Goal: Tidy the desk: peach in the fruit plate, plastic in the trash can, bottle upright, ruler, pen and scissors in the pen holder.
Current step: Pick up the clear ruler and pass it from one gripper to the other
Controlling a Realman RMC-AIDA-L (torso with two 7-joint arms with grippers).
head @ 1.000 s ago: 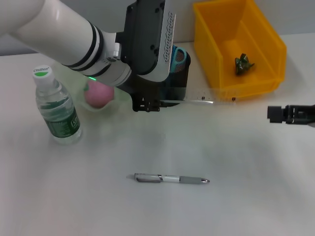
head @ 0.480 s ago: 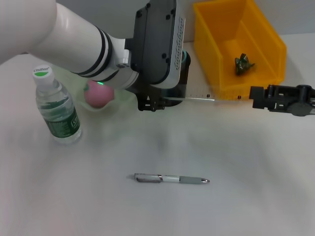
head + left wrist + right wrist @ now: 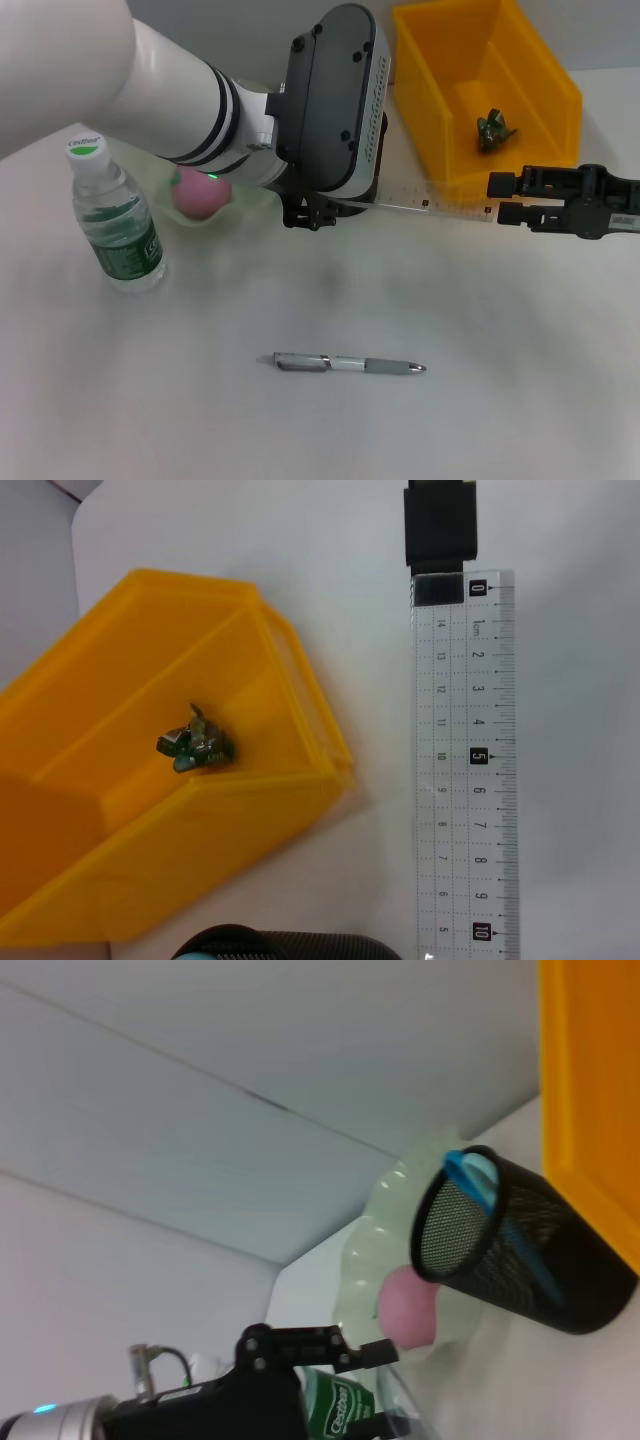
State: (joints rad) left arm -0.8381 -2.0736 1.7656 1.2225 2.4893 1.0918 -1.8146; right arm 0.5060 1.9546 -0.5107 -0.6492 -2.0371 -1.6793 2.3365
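Observation:
My left gripper [image 3: 311, 214] is shut on one end of the clear ruler [image 3: 430, 206], holding it level above the desk [image 3: 450, 320] in front of the trash can [image 3: 420, 100]. My right gripper [image 3: 497, 198] is open at the ruler's [image 3: 465, 770] other end, and one of its fingers [image 3: 440, 530] overlaps the zero mark. The plastic [image 3: 494, 130] lies in the yellow trash can. The peach [image 3: 200, 192] sits in the fruit plate [image 3: 370, 1250]. The scissors [image 3: 475, 1175] stand in the pen holder [image 3: 510, 1250]. The bottle [image 3: 115, 225] stands upright at the left. The pen [image 3: 350, 364] lies on the desk in front.
My left arm hides most of the pen holder and fruit plate in the head view. The trash can [image 3: 250, 820] stands right behind the held ruler.
My right gripper has come in from the right edge to the ruler's free end. My left gripper has shifted a little to the right with the ruler.

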